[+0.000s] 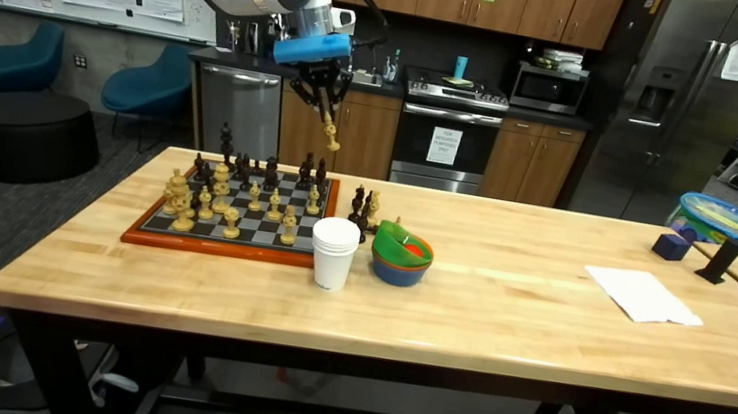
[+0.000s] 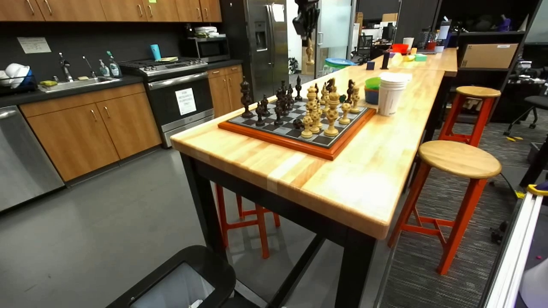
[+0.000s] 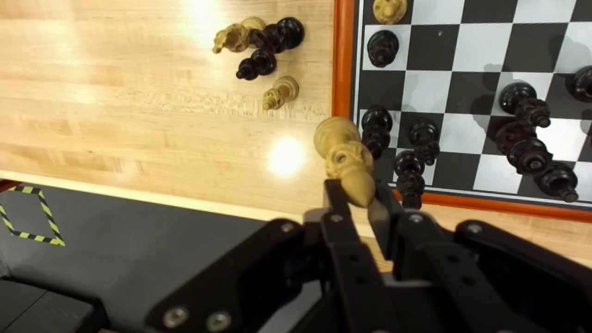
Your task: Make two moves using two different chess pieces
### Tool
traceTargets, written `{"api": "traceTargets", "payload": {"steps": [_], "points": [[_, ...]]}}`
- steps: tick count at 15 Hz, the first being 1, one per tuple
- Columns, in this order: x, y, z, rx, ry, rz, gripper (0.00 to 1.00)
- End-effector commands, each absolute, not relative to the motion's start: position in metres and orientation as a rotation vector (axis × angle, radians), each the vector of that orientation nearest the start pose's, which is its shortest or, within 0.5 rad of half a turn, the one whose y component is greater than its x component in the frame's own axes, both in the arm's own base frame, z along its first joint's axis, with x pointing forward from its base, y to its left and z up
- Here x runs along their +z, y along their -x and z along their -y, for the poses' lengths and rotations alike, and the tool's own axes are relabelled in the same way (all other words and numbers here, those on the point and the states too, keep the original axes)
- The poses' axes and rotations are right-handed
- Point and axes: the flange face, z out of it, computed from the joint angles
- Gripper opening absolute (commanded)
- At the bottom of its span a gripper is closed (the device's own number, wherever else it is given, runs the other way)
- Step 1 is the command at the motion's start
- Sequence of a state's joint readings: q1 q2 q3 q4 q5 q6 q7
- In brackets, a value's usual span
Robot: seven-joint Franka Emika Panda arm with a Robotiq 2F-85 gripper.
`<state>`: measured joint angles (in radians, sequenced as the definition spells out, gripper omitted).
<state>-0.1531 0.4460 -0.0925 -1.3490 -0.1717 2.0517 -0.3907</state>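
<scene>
One pale chess piece (image 3: 344,143) hung in the grasp of the tool (image 3: 358,194) — its top pinched, base downward — well above the surface (image 1: 511,289) in both exterior views. In the wrist view it overlapped the orange rim of the chessboard (image 3: 342,60), though what lay straight beneath it was hard to tell. Dark pieces (image 2: 245,102) and pale pieces (image 1: 289,228) stood on the chessboard, while a small group of both colours (image 3: 264,62) stood off it, just beside the rim. Near that group were a stack of white cups (image 1: 332,260) and some nested bowls (image 1: 395,274), the green bowl (image 1: 389,243) tilted. A white sheet (image 1: 643,296) lay well apart from them.
</scene>
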Motion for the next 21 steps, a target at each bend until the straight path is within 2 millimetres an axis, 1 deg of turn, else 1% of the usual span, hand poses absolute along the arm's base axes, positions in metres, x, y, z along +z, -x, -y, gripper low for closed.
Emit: {"api": "traceTargets", "payload": {"steps": [1, 4, 6, 7, 8, 9, 11, 12, 18, 21], "points": [[0.484, -0.729, 0.178, -0.244, 3.392, 0.416, 0.05], [0.469, -0.746, 0.183, -0.236, 3.396, 0.410, 0.05], [0.462, -0.754, 0.187, -0.228, 3.400, 0.401, 0.05], [0.458, -0.745, 0.180, -0.234, 3.393, 0.385, 0.05], [0.455, -0.748, 0.181, -0.235, 3.394, 0.384, 0.18], [0.451, -0.748, 0.181, -0.228, 3.393, 0.384, 0.18], [0.450, -0.748, 0.181, -0.224, 3.393, 0.384, 0.18], [0.451, -0.748, 0.181, -0.227, 3.393, 0.384, 0.05], [0.441, -0.752, 0.196, -0.234, 3.377, 0.348, 0.05], [0.431, -0.754, 0.204, -0.233, 3.356, 0.334, 0.05]]}}
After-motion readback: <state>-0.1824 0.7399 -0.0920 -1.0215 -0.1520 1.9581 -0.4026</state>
